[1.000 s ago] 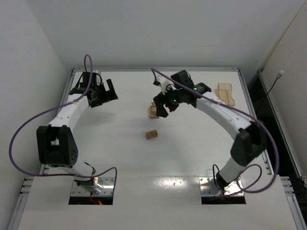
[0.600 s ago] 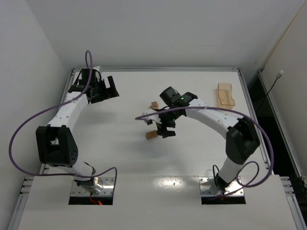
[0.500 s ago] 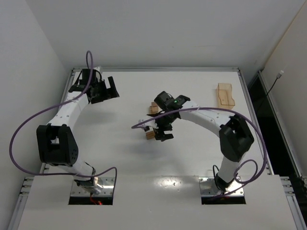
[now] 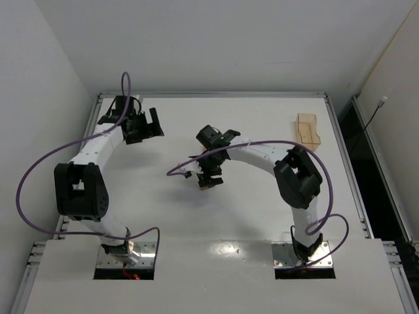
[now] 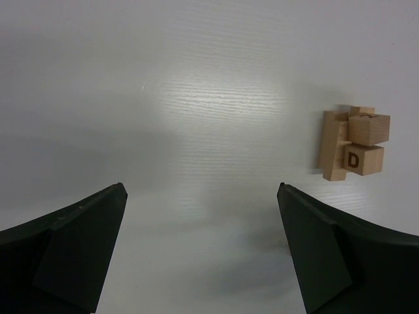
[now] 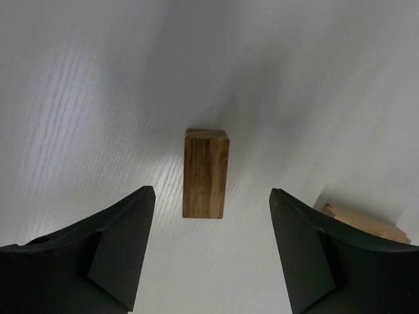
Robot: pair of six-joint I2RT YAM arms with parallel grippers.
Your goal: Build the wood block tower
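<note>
A loose dark wood block [image 6: 206, 173] lies flat on the white table, seen from above [image 4: 205, 186]. My right gripper [image 6: 211, 191] hovers over it, open and empty, with one finger on each side of the block and not touching it; in the top view the gripper [image 4: 211, 175] partly covers the block. A small stack of light wood blocks [image 5: 352, 144], one marked D, stands just beyond; its corner shows in the right wrist view [image 6: 363, 224]. My left gripper [image 4: 147, 124] is open and empty at the far left, its jaws [image 5: 201, 190] over bare table.
A light wooden tray [image 4: 308, 129] sits at the far right of the table. The right arm's purple cable [image 4: 190, 167] loops out to the left of the loose block. Table rails [image 4: 216, 95] and walls bound the back and sides.
My right arm has swung from the block stack toward the near side and come down over the loose dark block. The left gripper has barely moved.
</note>
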